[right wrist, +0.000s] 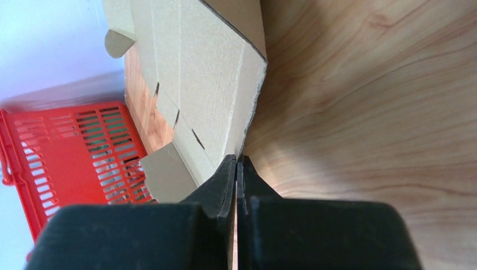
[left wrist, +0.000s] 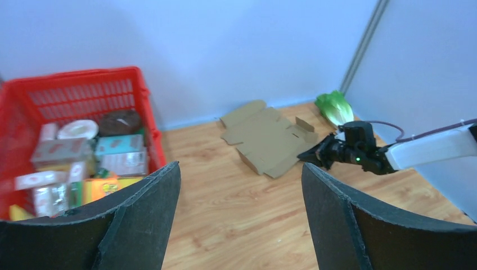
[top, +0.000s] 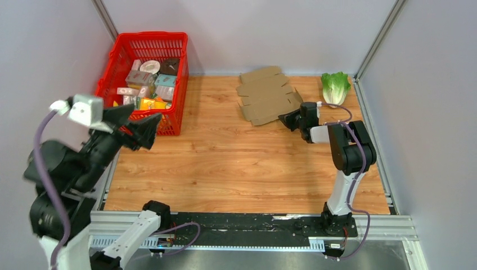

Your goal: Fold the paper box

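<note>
Top external view: the paper box (top: 267, 94) lies as a flat brown die-cut sheet on the wooden table (top: 236, 169), in the upper middle of the frame, close to the back wall. Its flaps are spread and unfolded. The right gripper (top: 286, 119) meets the sheet at its lower right edge, with the arm reaching in from the right side of the frame.

In the right wrist view, the fingers (right wrist: 222, 180) are drawn almost together, with only a thin slit between them. The cardboard's edge runs down into their tips, so the pincer appears to be nipping that edge. The sheet (right wrist: 208, 84) rises away from the tips at a slant, with shadow on the wood beside it.

In the left wrist view, the same sheet (left wrist: 264, 138) sits at centre. Its near edge is slightly raised where the right gripper (left wrist: 315, 153) touches it.

A head of green lettuce (top: 336, 87) lies in the upper right corner of the table, just beyond the sheet's right end and apart from it.

At upper left stands a red basket (top: 121, 56) holding small printed packages (top: 149, 84).

The left gripper (top: 147, 112) hangs by the basket's lower right corner, well apart from the sheet. Its two black fingers (left wrist: 163, 197) are spread wide and hold nothing.
</note>
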